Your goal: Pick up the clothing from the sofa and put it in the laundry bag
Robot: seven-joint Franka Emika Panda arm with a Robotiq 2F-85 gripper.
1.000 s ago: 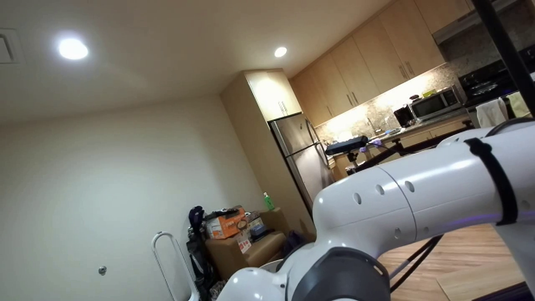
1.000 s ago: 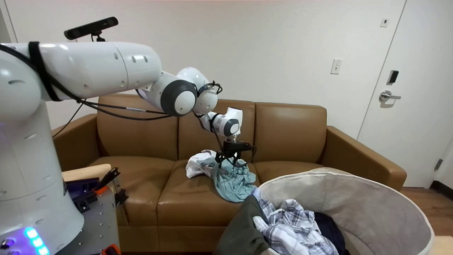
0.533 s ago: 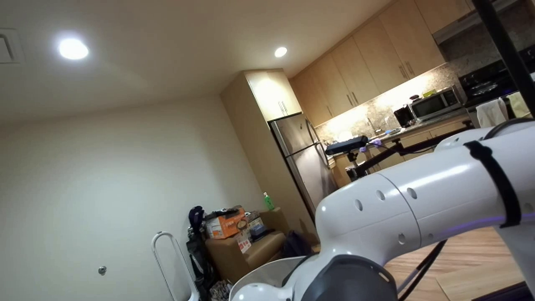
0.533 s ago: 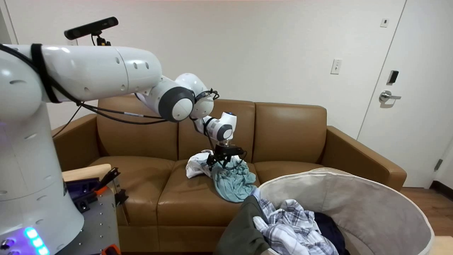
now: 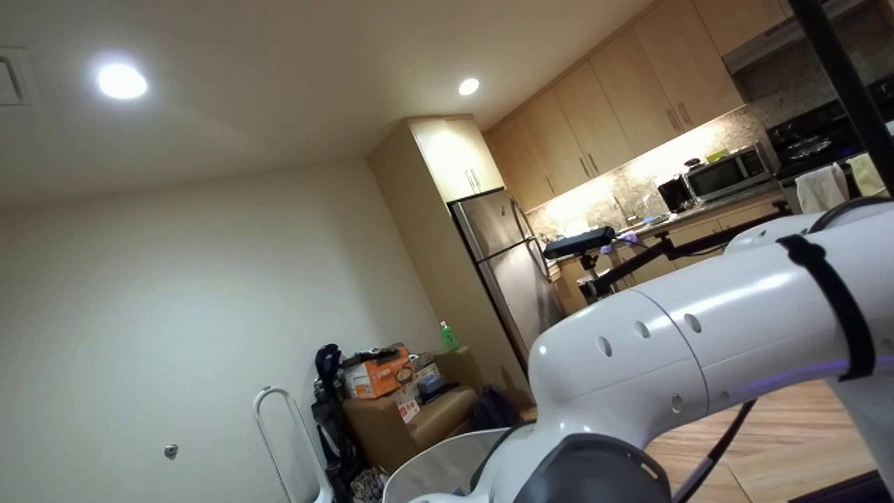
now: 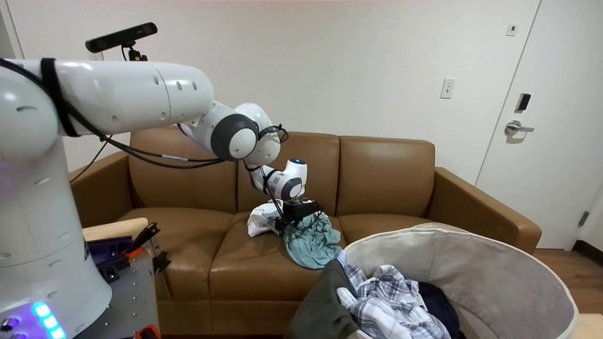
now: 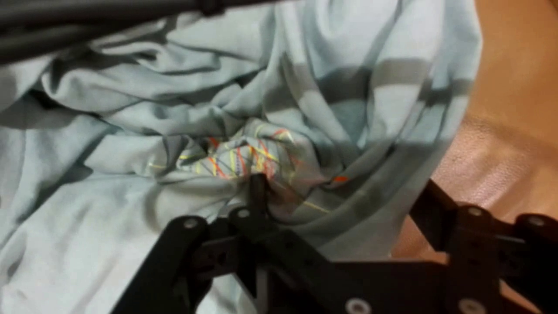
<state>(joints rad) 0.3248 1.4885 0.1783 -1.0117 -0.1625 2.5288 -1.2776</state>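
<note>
Brown sofa (image 6: 249, 268) lies under the gripper (image 7: 344, 192), laundry bag (image 6: 499, 273) at its four o'clock; in wrist view, clothing (image 7: 209, 100) stretches between parted jaws, toward ten.

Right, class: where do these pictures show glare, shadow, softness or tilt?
Wrist view: dark bands, probably shadows, across the blue-grey garment; sheen on the sofa; soft edges on the gripper. In an exterior view: ceiling light glaring, fridge tilted. In an exterior view: base lights glowing brightly.
</note>
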